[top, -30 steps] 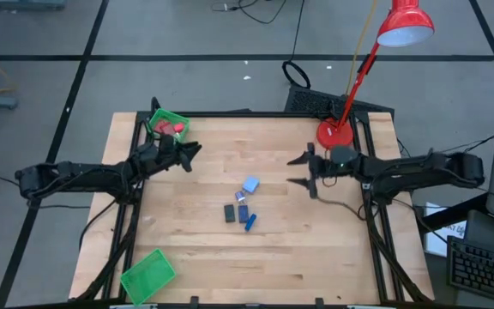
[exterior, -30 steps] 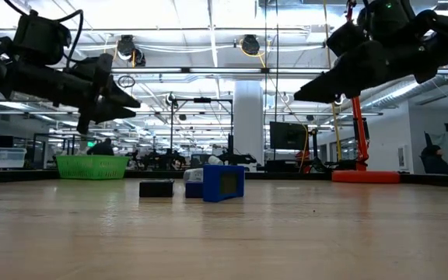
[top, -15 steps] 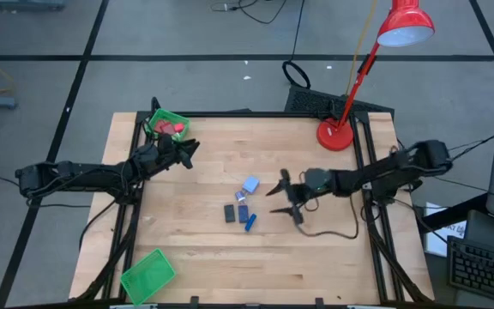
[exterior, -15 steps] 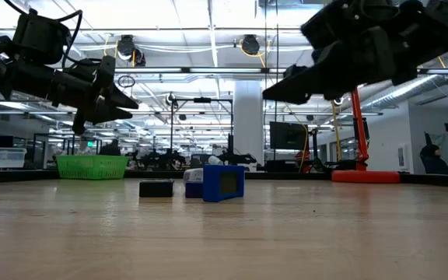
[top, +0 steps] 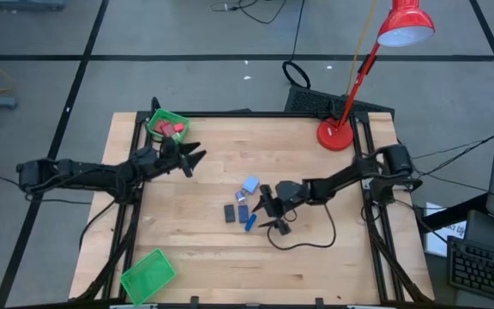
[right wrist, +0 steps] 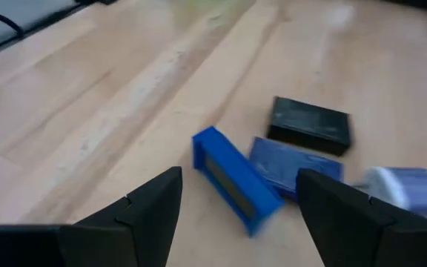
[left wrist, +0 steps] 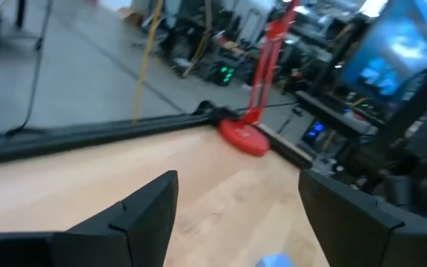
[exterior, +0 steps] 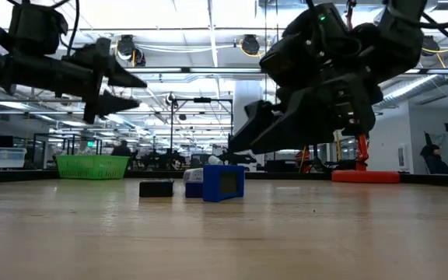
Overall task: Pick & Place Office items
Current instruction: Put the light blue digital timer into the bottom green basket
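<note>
My two arms are matte black, slim and jointed; each gripper, left gripper [top: 194,157] and right gripper [top: 268,209], ends in two tapered black fingers, a black cable trailing behind the right.

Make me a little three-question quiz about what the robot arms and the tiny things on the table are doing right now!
1. True or false: the right gripper is open, right next to the blue stick.
2. Which tray has red pieces in it? A) the far tray B) the near tray
3. Fill in: the left gripper hovers open beside the far ____.

Key: 1 true; 2 A; 3 tray
</note>
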Controlling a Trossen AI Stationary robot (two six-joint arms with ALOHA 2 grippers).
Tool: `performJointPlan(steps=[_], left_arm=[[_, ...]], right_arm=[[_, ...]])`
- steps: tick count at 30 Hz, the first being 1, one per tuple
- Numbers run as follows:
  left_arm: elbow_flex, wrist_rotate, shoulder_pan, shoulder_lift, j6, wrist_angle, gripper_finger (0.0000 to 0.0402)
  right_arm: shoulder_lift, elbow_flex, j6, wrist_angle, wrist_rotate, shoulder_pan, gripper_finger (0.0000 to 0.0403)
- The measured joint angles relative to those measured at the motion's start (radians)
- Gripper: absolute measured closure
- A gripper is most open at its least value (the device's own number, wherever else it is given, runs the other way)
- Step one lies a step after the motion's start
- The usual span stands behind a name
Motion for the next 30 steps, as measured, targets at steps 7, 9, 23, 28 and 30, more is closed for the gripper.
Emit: performJointPlan(steps=[7, 9, 23, 28, 30], left_arm=[[0.001, 0.005, -0.06, 0.0, 0.093, 0.062, 0.0128], [0.001, 0.005, -0.066, 0.0, 0.099, 0.069, 0.0134], [0.001, 0.004, -0.067, 0.0, 0.098, 0.085, 0.0153], [0.001, 0.004, -0.067, 0.0, 0.101, 0.085, 0.0153], [0.001, 0.004, -0.067, 0.0, 0.102, 0.085, 0.0153]], right_arm=[[0.026, 0.013, 0.012, 0.001, -0.034, -0.001, 0.0151], [0.026, 0.013, 0.011, 0.008, -0.034, -0.001, 0.0151], [0.09, 0.014, 0.002, 0.079, -0.001, -0.004, 0.0153], [0.092, 0.013, -0.002, 0.066, -0.003, -0.009, 0.0175], [0.091, 0.013, -0.006, 0.057, -0.003, -0.01, 0.019]])
